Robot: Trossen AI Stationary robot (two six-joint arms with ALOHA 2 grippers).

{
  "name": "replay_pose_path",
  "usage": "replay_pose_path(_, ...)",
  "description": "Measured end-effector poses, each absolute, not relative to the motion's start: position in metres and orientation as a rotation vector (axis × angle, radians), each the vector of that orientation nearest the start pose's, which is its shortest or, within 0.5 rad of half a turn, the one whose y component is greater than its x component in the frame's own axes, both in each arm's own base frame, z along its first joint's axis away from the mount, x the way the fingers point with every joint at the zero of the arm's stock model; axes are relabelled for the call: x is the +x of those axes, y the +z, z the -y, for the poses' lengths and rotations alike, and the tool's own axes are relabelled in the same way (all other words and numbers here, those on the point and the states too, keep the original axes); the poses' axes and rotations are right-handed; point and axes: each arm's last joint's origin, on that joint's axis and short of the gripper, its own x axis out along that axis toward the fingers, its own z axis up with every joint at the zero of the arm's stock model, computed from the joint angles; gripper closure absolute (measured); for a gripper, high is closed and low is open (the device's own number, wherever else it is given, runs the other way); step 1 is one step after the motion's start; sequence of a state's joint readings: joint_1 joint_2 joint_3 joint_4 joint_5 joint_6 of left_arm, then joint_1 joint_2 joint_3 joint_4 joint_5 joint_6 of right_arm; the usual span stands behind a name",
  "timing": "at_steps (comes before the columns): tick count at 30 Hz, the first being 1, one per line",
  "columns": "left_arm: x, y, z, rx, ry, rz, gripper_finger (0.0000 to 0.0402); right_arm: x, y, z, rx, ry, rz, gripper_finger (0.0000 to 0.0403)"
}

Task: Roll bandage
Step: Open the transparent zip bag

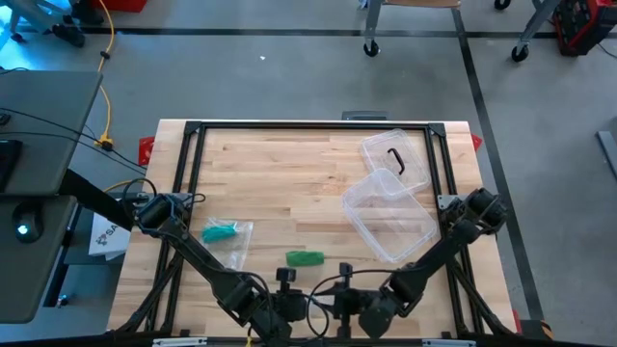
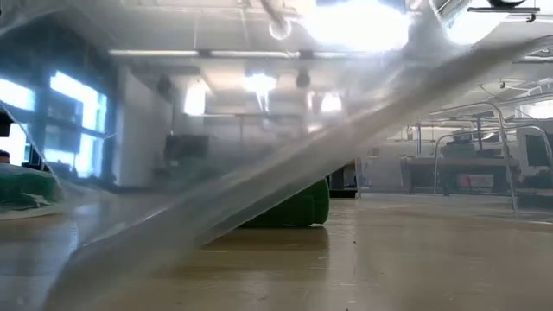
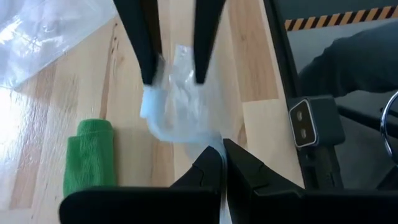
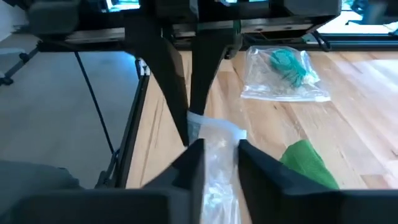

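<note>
Pinching a clear plastic wrapper between both grippers: my left gripper clamped tight, my right gripper slightly parted around it. Green bandage roll lies just beside the wrapper.

We see two dark six-joint arms: matte black links, rounded joint housings, thin black cables looping near wrists. Left gripper: black angular wedge fingers. Right gripper: same black tapered fingers, smooth plastic faces.
</note>
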State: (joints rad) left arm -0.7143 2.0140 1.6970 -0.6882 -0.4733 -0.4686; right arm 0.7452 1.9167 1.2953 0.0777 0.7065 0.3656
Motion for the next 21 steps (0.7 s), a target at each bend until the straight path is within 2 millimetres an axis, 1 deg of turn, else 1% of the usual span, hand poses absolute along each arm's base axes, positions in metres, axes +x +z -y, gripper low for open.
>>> replay_pose_path(2, 0.336, 0.243, 0.275, 0.126, -0.022, -0.865, 0.0401, 0.319, 0.212, -0.271, -0.018, -0.051, -0.413, 0.0299)
replay_pose_path(4, 0.334, 0.243, 0.276, 0.129, -0.024, -0.872, 0.0401, 0.315, 0.213, -0.272, -0.021, -0.078, -0.413, 0.0279)
replay_pose_path(6, 0.333, 0.242, 0.277, 0.131, -0.027, -0.873, 0.0401, 0.312, 0.215, -0.272, -0.031, -0.089, -0.413, 0.0271)
replay_pose_path(8, 0.332, 0.242, 0.278, 0.132, -0.030, -0.873, 0.0401, 0.311, 0.215, -0.273, -0.049, -0.082, -0.415, 0.0273)
replay_pose_path(11, 0.332, 0.242, 0.278, 0.131, -0.031, -0.874, 0.0401, 0.310, 0.215, -0.275, -0.082, -0.065, -0.419, 0.0298)
replay_pose_path(18, 0.332, 0.243, 0.278, 0.137, -0.037, -0.875, 0.0401, 0.311, 0.218, -0.277, -0.113, -0.017, -0.401, 0.0392)
replay_pose_path(21, 0.332, 0.242, 0.278, 0.137, -0.039, -0.876, 0.0401, 0.311, 0.218, -0.278, -0.112, -0.005, -0.403, 0.0396)
